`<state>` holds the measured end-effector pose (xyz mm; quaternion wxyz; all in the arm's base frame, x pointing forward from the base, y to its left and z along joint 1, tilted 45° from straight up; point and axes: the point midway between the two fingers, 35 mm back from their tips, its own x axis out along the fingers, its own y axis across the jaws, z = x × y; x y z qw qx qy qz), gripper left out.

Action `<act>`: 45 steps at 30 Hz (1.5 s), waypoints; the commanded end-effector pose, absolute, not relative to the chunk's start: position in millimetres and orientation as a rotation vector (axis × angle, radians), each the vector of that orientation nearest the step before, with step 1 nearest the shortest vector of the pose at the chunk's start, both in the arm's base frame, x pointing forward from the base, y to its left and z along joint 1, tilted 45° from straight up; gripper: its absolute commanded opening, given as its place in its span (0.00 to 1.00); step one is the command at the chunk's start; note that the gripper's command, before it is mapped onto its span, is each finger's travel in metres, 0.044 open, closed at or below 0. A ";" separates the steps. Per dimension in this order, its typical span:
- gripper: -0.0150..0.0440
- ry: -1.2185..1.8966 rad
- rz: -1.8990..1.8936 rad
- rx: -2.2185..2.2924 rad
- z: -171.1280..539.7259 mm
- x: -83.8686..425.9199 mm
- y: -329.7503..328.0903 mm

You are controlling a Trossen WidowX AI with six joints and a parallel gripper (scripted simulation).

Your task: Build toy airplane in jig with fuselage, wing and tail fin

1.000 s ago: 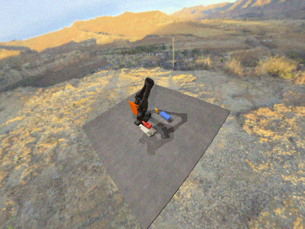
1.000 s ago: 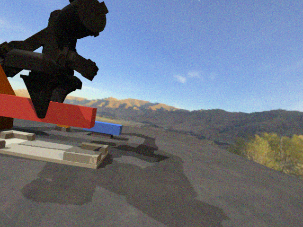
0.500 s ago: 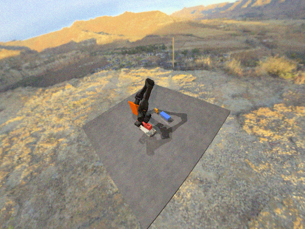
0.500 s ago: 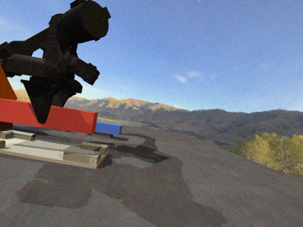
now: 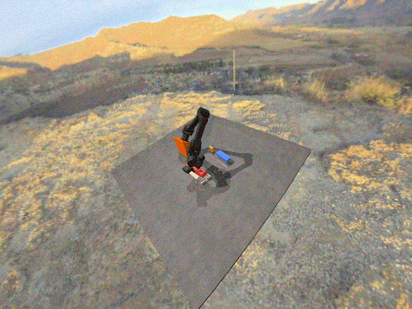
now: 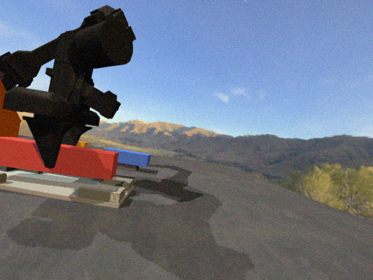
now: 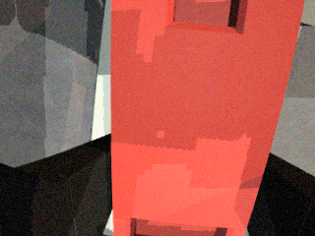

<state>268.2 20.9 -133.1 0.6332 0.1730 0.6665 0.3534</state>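
Note:
The red fuselage is roughly level just above the pale cradle jig, lined up along it; a narrow gap shows below. My gripper is shut on the fuselage, one finger on each side. Two sockets in its top show in the wrist view, both cut by the frame edges. The blue wing lies on the mat beyond the jig. The small yellow-orange tail fin is near it, partly hidden in the exterior view.
A large orange panel stands upright beside the arm, behind the jig. The grey mat carries the arm's shadow around the jig and wing.

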 end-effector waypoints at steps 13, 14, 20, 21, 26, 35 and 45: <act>0.54 1.527 0.808 0.400 -136.5 265.9 24.4; 0.53 1.527 0.808 0.400 -136.5 265.9 24.4; 0.35 1.527 0.808 0.400 -136.5 265.9 24.4; 0.40 1.527 0.808 0.400 -136.5 265.9 24.4; 0.62 1.527 0.808 0.400 -136.5 265.9 24.4; 1.00 1.527 0.808 0.400 -136.5 265.9 24.4; 1.00 1.528 0.804 0.399 -120.1 273.1 6.2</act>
